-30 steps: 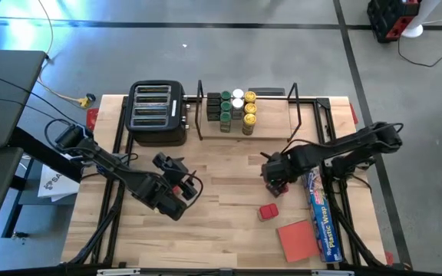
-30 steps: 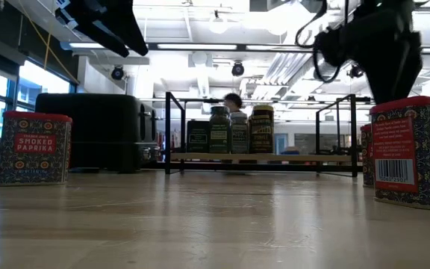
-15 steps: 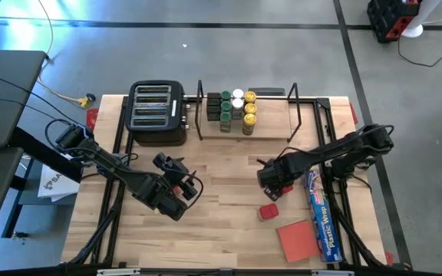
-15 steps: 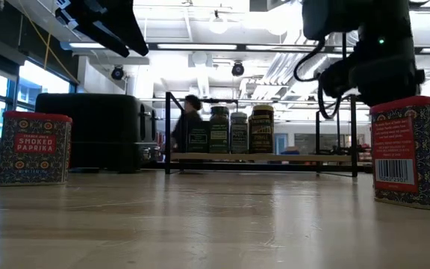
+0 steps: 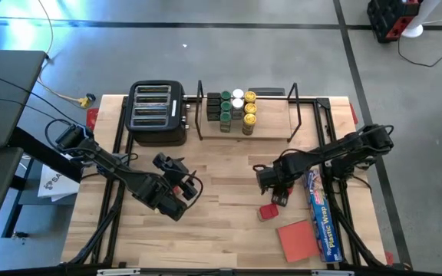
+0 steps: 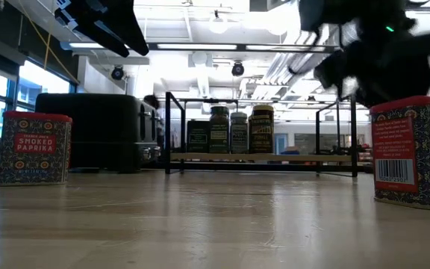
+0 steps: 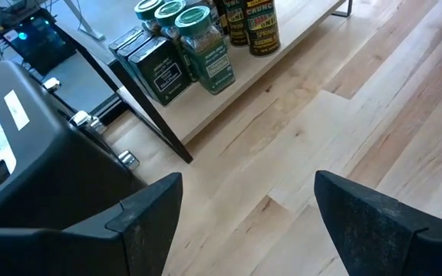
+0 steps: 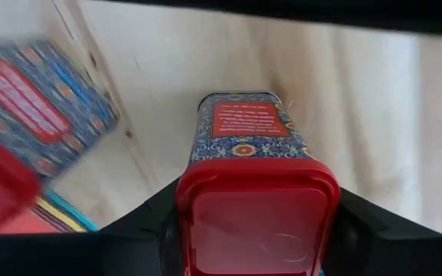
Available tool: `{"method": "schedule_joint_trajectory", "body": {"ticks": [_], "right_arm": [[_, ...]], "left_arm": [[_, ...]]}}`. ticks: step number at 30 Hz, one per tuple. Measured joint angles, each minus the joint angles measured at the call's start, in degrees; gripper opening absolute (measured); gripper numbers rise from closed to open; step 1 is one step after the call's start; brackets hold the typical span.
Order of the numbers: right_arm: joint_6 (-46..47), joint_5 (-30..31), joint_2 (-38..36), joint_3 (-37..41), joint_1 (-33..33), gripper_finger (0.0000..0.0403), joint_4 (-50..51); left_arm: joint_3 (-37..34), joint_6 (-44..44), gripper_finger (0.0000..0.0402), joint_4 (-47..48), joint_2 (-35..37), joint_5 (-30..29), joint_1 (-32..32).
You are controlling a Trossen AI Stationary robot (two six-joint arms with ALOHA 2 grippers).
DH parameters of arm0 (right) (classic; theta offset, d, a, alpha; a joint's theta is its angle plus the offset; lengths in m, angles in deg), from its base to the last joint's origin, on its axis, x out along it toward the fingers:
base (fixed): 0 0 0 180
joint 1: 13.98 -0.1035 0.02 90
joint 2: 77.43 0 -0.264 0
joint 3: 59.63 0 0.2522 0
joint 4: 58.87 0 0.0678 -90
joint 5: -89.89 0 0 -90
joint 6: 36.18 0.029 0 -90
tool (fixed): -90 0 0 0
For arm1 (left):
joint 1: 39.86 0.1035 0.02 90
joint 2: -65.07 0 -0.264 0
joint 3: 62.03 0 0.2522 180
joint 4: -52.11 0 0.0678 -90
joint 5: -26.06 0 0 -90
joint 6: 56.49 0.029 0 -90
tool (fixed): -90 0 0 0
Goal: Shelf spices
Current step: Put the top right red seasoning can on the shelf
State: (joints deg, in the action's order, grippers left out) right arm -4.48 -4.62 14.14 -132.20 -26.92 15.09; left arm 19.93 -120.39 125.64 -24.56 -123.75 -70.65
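The right hand (image 5: 280, 193) grips a red square tin (image 8: 255, 201) near the table's right edge, beside the blue plastic-wrap box (image 5: 321, 215). Another red tin (image 5: 268, 211) and a red pad (image 5: 298, 239) lie nearby. The left hand (image 5: 176, 184) hovers open. The shelf (image 5: 282, 121) by the toaster (image 5: 157, 112) holds jars (image 5: 236, 107).

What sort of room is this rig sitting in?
Probably a lab or open workshop, not a kitchen: bare concrete floor with taped lines, exposed ceiling ducts and strip lights, and loose cables beside the table.

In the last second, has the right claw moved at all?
Yes. In the high view the right gripper has come down beside the blue plastic-wrap box, over a red tin.
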Motion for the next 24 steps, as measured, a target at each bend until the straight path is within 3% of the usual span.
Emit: {"method": "schedule_joint_trajectory", "body": {"ticks": [7, 13, 19, 24], "right_arm": [[-16.43, 8.94, -0.02, -13.99, 5.99, 0.0201, 7.96], [-32.87, 16.97, 0.68, -30.31, 17.89, 0.0201, 18.29], [-51.45, 17.56, 5.50, -42.25, 33.16, 0.0201, 21.00], [-61.79, 14.62, 12.12, -46.00, 43.68, 0.0201, 21.05]], "left_arm": [[-0.02, 0.00, 0.0292, -0.04, 0.00, 0.23, 0.00], [-0.02, 0.00, 0.0292, -0.05, 0.02, 1.54, 0.04], [-0.02, 0.00, 0.0292, -0.04, 0.02, 2.98, 0.04], [-0.02, 0.00, 0.0292, -0.06, 0.02, 3.43, 0.04]]}}
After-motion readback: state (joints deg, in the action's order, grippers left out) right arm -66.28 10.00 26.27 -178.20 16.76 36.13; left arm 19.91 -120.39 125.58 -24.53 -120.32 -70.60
